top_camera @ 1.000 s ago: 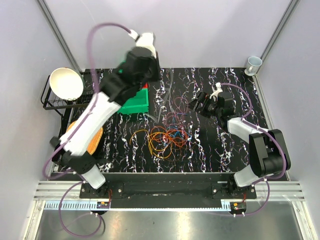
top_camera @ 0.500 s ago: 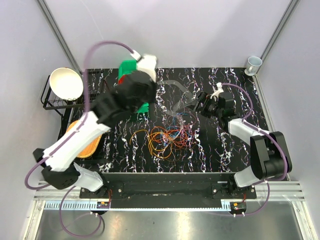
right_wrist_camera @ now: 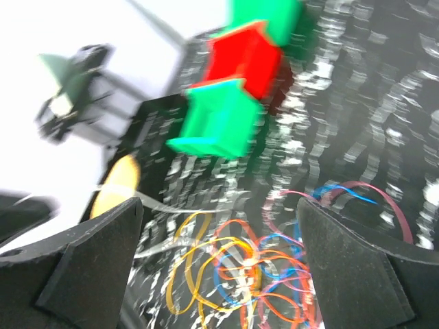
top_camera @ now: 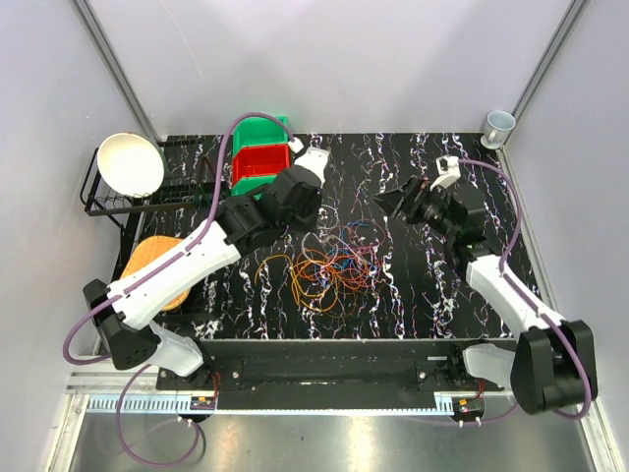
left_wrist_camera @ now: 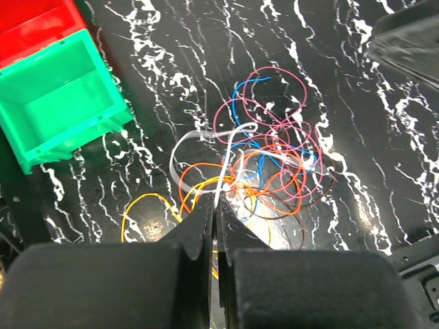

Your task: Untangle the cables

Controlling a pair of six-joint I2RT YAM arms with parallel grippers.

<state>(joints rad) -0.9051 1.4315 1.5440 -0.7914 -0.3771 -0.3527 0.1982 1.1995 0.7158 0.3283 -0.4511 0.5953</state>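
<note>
The cables (top_camera: 329,265) lie in a tangled pile of orange, yellow, blue, pink and brown loops at mid-table. My left gripper (top_camera: 303,221) hangs just above the pile's left edge. In the left wrist view it (left_wrist_camera: 218,200) is shut on a white cable (left_wrist_camera: 230,147) that rises from the pile (left_wrist_camera: 274,164) into the jaws. To the right of the pile and off the table, my right gripper (top_camera: 398,202) stands open and empty. Its wrist view is blurred and shows the cables (right_wrist_camera: 260,267) far below between the wide fingers (right_wrist_camera: 89,264).
A green bin (top_camera: 257,133) and a red bin (top_camera: 260,162) stand at the back left, and another green bin (left_wrist_camera: 62,103) lies under my left arm. A white bowl (top_camera: 131,164) sits on a black rack, an orange plate (top_camera: 157,261) at the left edge, and a cup (top_camera: 499,125) at the back right.
My left arm has swung down from over the bins to the pile's left edge, still shut, uncovering the bins. The right arm has lifted and stretched out, with its gripper still open.
</note>
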